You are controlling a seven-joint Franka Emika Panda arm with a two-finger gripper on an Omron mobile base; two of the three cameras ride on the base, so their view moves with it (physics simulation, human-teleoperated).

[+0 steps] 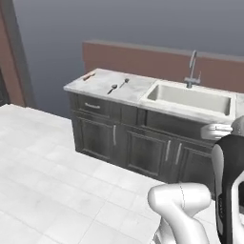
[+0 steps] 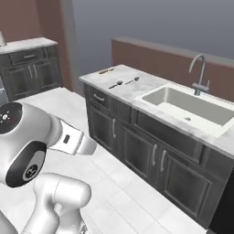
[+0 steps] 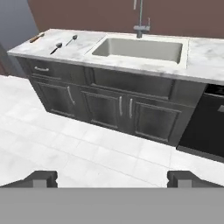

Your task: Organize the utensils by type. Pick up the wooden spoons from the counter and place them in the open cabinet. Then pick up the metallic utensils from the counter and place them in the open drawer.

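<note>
Standing back on the tiled floor, the gripper hangs spread wide and empty, aimed at the counter, where two metallic utensils and a small wooden spoon lie well out of reach.

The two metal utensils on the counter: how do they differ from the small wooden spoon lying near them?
The metal utensils are dark grey and thin; the small wooden spoon is orange-brown with a paler end. The metal utensils lie nearer the sink; the wooden spoon lies at the counter's far end, by the back edge. All three lie flat on the white marble, apart from each other, at a similar slant.
</note>
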